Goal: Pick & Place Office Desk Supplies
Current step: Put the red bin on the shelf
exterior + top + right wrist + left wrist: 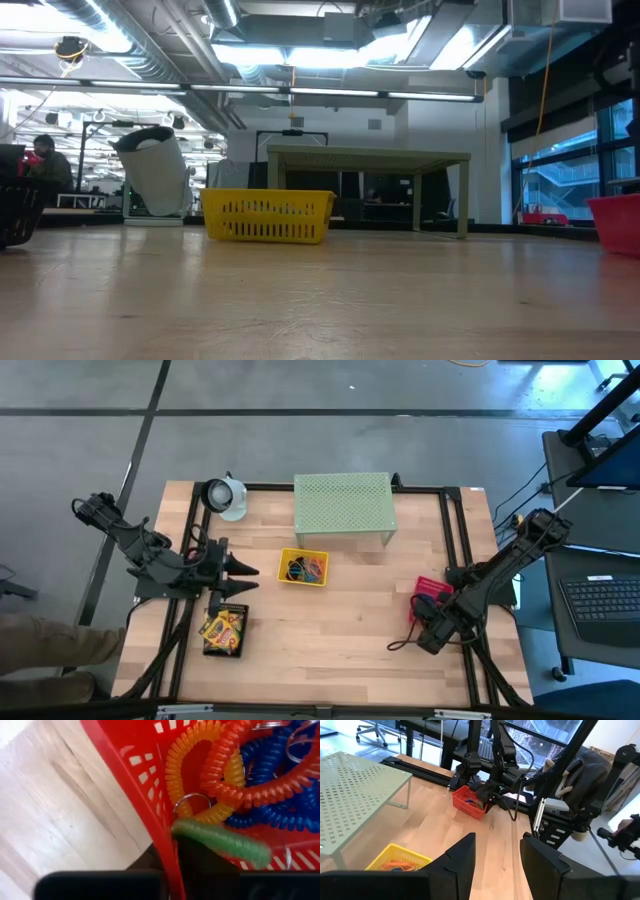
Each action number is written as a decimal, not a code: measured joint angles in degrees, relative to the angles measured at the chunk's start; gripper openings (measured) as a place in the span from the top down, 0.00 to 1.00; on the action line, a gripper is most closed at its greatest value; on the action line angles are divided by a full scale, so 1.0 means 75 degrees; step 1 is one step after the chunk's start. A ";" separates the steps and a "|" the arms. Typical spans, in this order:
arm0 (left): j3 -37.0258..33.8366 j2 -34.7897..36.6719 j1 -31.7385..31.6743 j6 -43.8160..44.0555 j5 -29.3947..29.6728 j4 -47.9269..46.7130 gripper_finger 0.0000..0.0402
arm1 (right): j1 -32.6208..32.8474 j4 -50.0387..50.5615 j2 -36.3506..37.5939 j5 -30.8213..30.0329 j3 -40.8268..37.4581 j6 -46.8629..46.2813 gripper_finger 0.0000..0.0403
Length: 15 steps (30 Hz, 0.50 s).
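Wooden desk [330, 630] carries a pale green mesh shelf [343, 507], yellow tray [303, 568], red tray [428, 589] at the right edge. Left tool [243, 578] hangs wide open above the crayon boxes [223, 630]. Right tool [172, 857] sits at the red tray wall over coil loops [235, 775]; grip cannot be told.

A pale green mesh shelf [343, 506] sits upper centre, a yellow mesh tray [302, 568] just below it, a red tray [432, 590] centre right.
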State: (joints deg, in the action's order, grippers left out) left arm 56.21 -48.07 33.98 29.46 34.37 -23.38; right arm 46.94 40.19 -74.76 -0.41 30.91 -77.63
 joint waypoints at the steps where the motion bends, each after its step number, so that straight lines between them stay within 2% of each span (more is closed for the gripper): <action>1: 0.0000 0.0000 0.0000 0.0001 0.0041 0.0000 0.63 | 0.0000 0.0013 -0.0006 -0.0076 0.0040 -0.0025 0.96; 7: 0.0000 -0.0001 0.0000 -0.0011 0.0082 0.0000 0.63 | -0.0003 0.0380 -0.0033 -0.0375 0.0447 -0.0276 0.99; 15: 0.0000 -0.0003 0.0000 -0.0186 0.0079 -0.0009 0.63 | -0.0003 0.1799 -0.0033 -0.0288 0.1884 0.0043 1.00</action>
State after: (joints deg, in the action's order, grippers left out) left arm 56.21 -48.10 33.98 28.07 34.96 -23.44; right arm 46.92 53.68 -75.00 -2.56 45.04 -77.31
